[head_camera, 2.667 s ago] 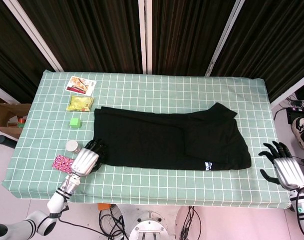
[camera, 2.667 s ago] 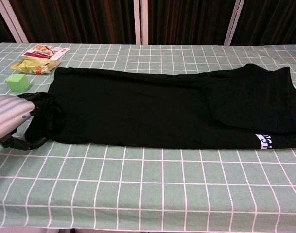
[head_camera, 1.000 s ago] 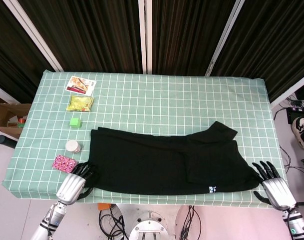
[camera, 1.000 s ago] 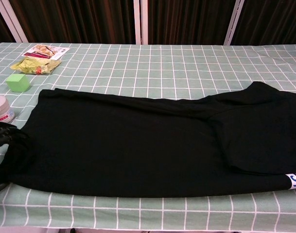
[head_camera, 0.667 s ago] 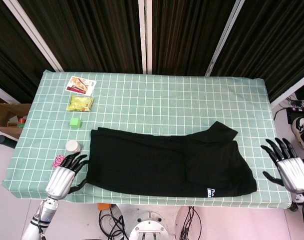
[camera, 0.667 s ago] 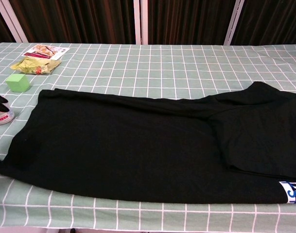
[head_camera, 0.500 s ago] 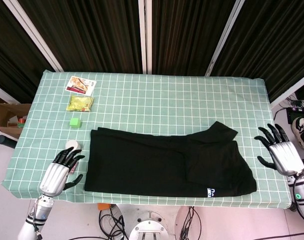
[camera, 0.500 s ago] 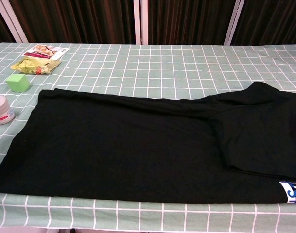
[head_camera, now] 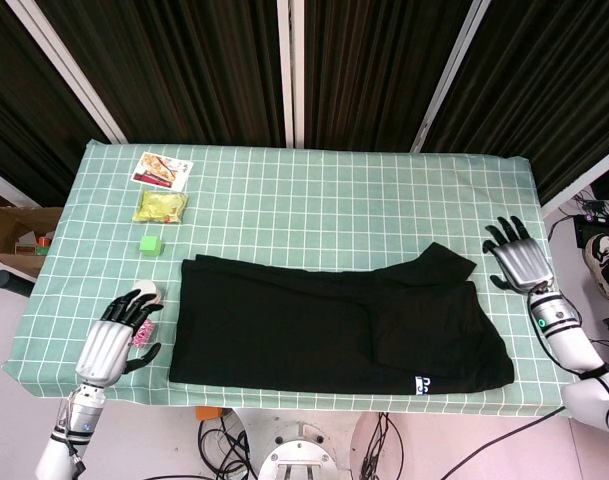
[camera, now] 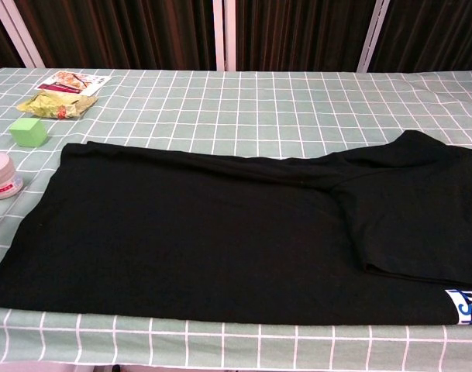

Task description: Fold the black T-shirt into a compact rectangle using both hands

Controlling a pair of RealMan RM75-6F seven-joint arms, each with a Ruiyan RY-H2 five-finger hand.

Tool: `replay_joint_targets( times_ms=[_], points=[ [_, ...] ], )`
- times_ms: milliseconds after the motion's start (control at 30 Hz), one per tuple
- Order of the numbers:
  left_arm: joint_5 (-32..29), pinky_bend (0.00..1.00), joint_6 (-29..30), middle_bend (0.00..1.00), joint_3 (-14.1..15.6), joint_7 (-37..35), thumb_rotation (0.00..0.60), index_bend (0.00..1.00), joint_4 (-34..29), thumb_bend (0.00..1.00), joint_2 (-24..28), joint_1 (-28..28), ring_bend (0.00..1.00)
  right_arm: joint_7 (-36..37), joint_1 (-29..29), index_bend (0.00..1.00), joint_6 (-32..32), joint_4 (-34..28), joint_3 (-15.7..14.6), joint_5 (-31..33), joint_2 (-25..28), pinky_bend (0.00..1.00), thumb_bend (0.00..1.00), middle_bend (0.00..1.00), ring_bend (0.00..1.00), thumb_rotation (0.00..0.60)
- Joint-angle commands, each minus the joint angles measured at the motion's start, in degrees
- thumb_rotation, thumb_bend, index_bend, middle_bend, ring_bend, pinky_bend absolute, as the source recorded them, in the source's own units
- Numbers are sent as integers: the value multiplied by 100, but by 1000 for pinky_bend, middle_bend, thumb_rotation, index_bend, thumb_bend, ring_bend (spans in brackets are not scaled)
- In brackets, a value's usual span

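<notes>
The black T-shirt (head_camera: pixel 324 325) (camera: pixel 220 232) lies flat as a long folded strip near the table's front edge, a sleeve flap folded over at its right end and a small white-blue label at the front right corner. My left hand (head_camera: pixel 112 340) hovers just off the shirt's left end, fingers spread, holding nothing. My right hand (head_camera: pixel 516 262) is raised beyond the shirt's right end near the table's right edge, fingers spread and empty. Neither hand touches the shirt. The chest view shows only slivers of the hands at its edges.
At the left of the green checked tablecloth (head_camera: pixel 314 200) are a picture card (head_camera: pixel 162 170), a yellow snack bag (head_camera: pixel 160 206), a green cube (head_camera: pixel 151 245) and a small white jar (head_camera: pixel 144 291). A pink patterned packet (head_camera: pixel 142 332) lies by my left hand.
Both hands dragged the shirt toward the front edge, then let go. The left hand drew back to the left; the right hand moved toward the far right. The shirt now lies still.
</notes>
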Motion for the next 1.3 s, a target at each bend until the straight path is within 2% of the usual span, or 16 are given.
replay_joint_targets(
  times_ms=[33, 333, 700, 867, 1300],
  points=[
    [-35, 188, -31, 170, -27, -4, 600, 255, -18, 236, -9, 2, 107, 284, 150, 423, -76, 565, -189, -161, -423, 0, 176, 175, 0, 600],
    [-122, 188, -150, 169, -99, 17, 600, 255, -131, 236, 42, -3, 107, 1098, 183, 438, 512, 1532, -500, -577, -1063, 0, 177, 176, 0, 600],
    [-116, 189, -269, 168, -127, -43, 600, 255, -168, 235, 53, -38, 107, 1550, 16, 482, 1068, 2120, -801, -840, -1323, 0, 232, 189, 0, 600],
    [-89, 189, -343, 169, -140, -22, 600, 255, -176, 230, 43, -85, 107, 1696, -53, 495, 1355, 2361, -833, -874, -1438, 3, 286, 190, 0, 600],
    [-179, 190, -498, 169, -125, -63, 600, 255, -294, 223, 114, -95, 107, 1775, -76, 483, 1607, 2831, -835, -853, -1721, 8, 312, 165, 0, 600]
  ],
)
